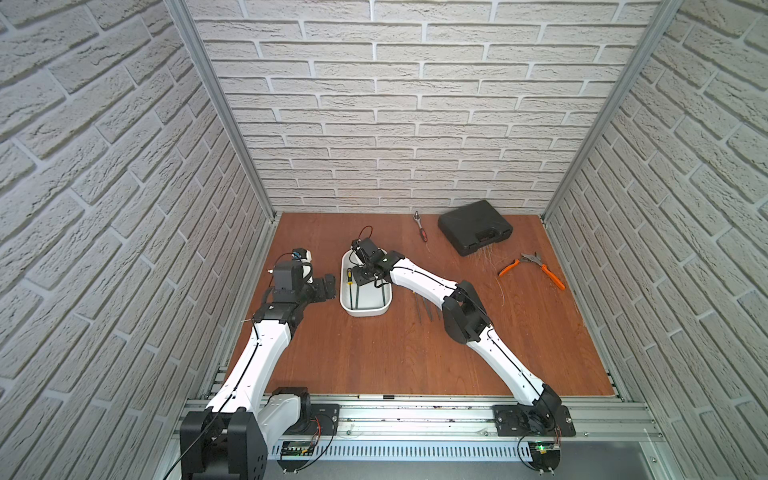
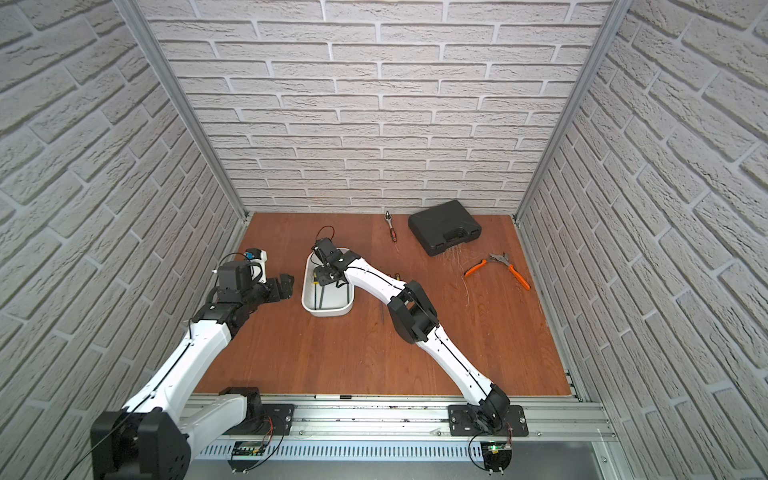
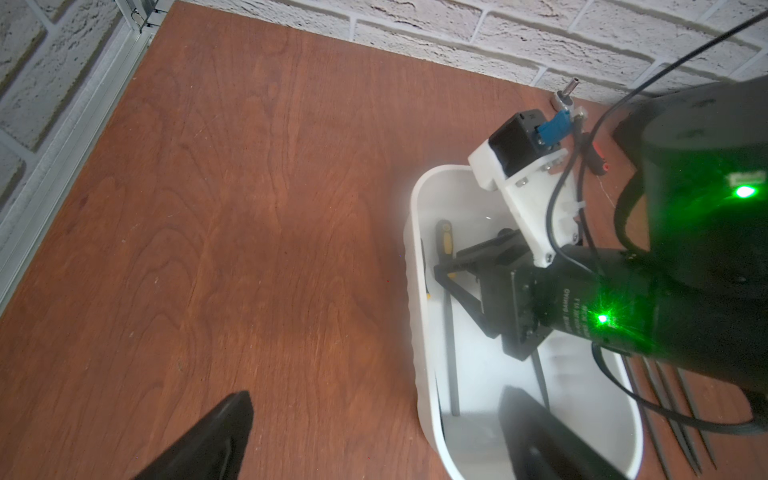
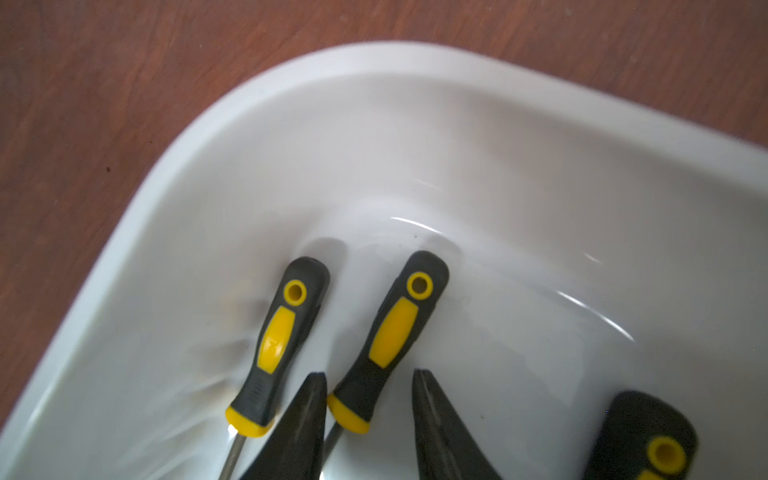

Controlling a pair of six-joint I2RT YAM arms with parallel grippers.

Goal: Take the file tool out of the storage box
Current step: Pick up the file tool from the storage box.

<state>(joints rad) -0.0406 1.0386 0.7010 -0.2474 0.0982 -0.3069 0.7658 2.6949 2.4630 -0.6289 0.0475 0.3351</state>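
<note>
The storage box [image 1: 365,312] is a white tub on the wooden table, seen in both top views [image 2: 328,311]. Three files with black-and-yellow handles lie in it. My right gripper [image 4: 368,372] reaches down into the tub and is open. Its fingers stand on either side of the collar end of the middle file [image 4: 392,332], with a gap on one side. Another file [image 4: 278,336] lies beside it, and a third handle [image 4: 648,440] shows at the edge. My left gripper [image 3: 378,392] is open wide beside the tub's left wall [image 3: 419,332], holding nothing.
Several dark files [image 1: 424,307] lie on the table just right of the tub, partly under my right arm. A black case [image 1: 475,227] stands at the back right, orange-handled pliers [image 1: 534,268] lie near it, and a red-handled ratchet tool [image 1: 419,226] lies by the back wall.
</note>
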